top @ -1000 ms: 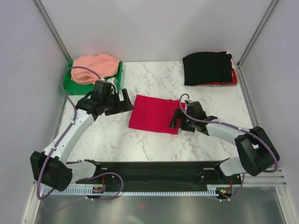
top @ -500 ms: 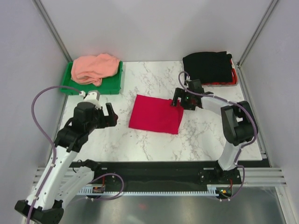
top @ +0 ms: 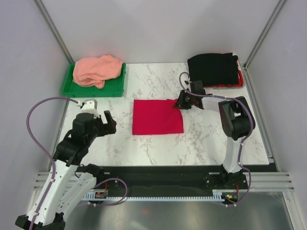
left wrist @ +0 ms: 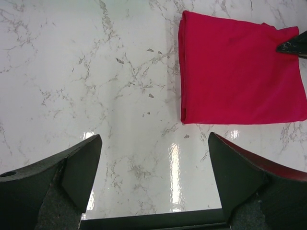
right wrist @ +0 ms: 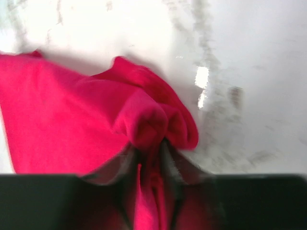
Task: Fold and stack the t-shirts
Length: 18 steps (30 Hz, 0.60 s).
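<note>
Step in hand: judged to be the straightening of the folded crimson t-shirt [top: 157,117] on the table. The folding looks complete; the stacking is not yet done.
Crimson t-shirt: lies flat as a neat rectangle at the middle of the table [top: 201,139], well apart from both other garments.
Right gripper [top: 181,101]: closed tight on the shirt's far right corner. The wrist view shows cloth bunched and pinched between the jaws.
Left gripper [left wrist: 153,177]: jaws spread wide, nothing between them.
Right arm pose: extended forward, forearm turned inward to the left, wrist low at the table.
Left arm pose: raised over the near-left of the table, gripper angled more sideways than down, clear of the shirt's left edge.
Black t-shirt [top: 212,68]: folded at the far right corner, the likely stack base.
Salmon-pink t-shirt [top: 96,69]: crumpled in the green tray [top: 115,89], unfolded.
Next move calls for: a lift or drag that keeps the layers together. A single-corner grip may let the fold open.
</note>
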### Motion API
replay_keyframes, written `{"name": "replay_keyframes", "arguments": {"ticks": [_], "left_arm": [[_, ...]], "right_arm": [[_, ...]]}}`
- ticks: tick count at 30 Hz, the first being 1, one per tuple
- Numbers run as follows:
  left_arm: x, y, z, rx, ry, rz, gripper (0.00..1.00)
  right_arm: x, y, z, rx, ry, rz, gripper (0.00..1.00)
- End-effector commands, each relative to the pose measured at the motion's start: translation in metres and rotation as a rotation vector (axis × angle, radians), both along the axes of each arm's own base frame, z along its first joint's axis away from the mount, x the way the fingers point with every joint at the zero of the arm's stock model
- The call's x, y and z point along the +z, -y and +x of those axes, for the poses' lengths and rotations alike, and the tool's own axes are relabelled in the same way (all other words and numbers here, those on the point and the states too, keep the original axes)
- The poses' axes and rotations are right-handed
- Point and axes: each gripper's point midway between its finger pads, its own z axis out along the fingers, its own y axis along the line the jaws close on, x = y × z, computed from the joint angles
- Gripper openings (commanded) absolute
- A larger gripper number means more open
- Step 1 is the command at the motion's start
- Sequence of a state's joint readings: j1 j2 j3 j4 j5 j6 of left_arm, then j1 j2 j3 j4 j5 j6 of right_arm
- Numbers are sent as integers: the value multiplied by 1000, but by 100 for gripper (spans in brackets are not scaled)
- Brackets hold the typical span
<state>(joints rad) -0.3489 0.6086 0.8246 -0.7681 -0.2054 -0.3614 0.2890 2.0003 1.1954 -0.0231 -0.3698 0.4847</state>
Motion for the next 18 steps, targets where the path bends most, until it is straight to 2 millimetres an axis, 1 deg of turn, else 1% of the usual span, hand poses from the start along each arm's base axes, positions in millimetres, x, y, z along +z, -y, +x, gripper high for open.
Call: {"name": "replay_keyframes", "arguments": {"ticks": [1, 2, 3, 5, 7, 8, 9, 11, 12, 13, 14, 15, 16, 17, 18], "left_arm": [[8, -2, 7, 19, 44, -4, 100], [8, -2, 7, 19, 45, -5, 100], [7, -2, 6, 18, 46, -7, 100], [8, -2, 6, 18, 52, -9, 100], [7, -2, 6, 21, 51, -10, 100], [8, -2, 6, 22, 55, -14, 100], [8, -2, 6, 22, 56, -14, 100], [7, -2, 5, 22, 55, -14, 100], [8, -2, 5, 22, 56, -14, 100], [8, -2, 5, 22, 58, -15, 100], [8, -2, 6, 23, 58, -16, 100], [7, -2, 6, 23, 53, -15, 100], [7, -2, 6, 24, 53, -16, 100], [6, -2, 6, 24, 50, -15, 100], [5, -2, 6, 25, 48, -13, 100]], "right_arm": [[-62, -8, -51, 84, -192, -21, 19], [-66, -8, -54, 89, -198, -29, 7], [-72, -8, -56, 91, -205, -34, 0], [-71, -5, -49, 86, -180, -61, 0], [-56, 5, -39, 83, -135, -116, 0], [-32, 10, -19, 57, -65, -140, 0], [-19, 19, -7, 38, -27, -165, 0], [20, 35, 17, 37, 64, -256, 0], [30, 48, 28, 6, 95, -323, 0], [52, 55, 39, -4, 125, -367, 0], [60, 62, 46, 14, 155, -418, 0], [67, 74, 54, -15, 167, -468, 0], [85, 80, 65, -33, 197, -499, 0], [86, 84, 71, -32, 203, -522, 0], [92, 95, 77, -57, 206, -552, 0]]}}
